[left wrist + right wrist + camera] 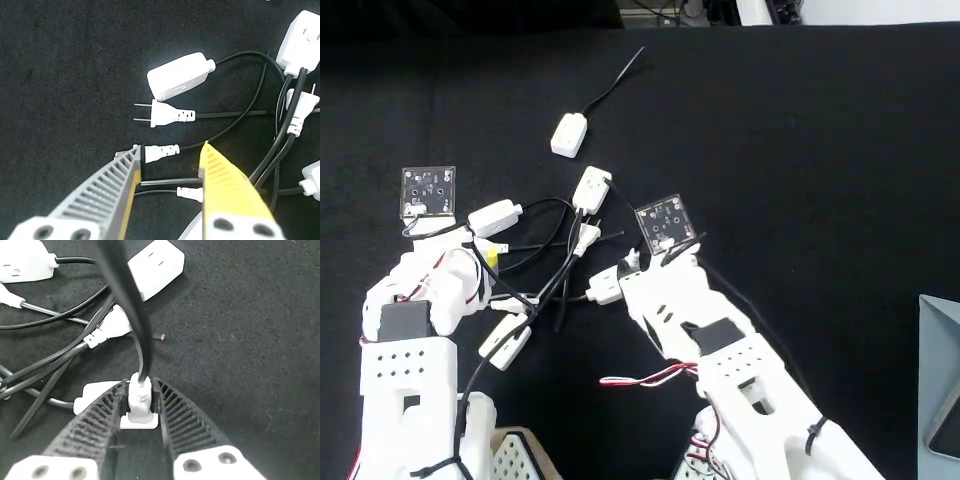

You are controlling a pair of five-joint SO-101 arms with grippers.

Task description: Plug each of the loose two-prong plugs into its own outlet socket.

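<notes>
Your right gripper (139,386) has its two black ribbed fingers (185,415) pinched on a white plug (138,402). That plug stands upright on a flat white piece (140,423), and you cannot tell whether its prongs are seated. Its black cord (125,295) rises toward the camera. A low socket (95,392) lies just beside one finger, and a far socket (157,265) lies beyond it on the black table (250,340). Your left gripper (170,150) is partly open, its grey finger (115,185) and yellow finger (220,180) straddling a loose plug (161,152) that lies flat, with the grey tip at its prong end. Just past it lies a bare-pronged plug (167,116), beside a long socket (180,77). From above, both grippers sit over the cord tangle, the right one near a square board (665,222).
</notes>
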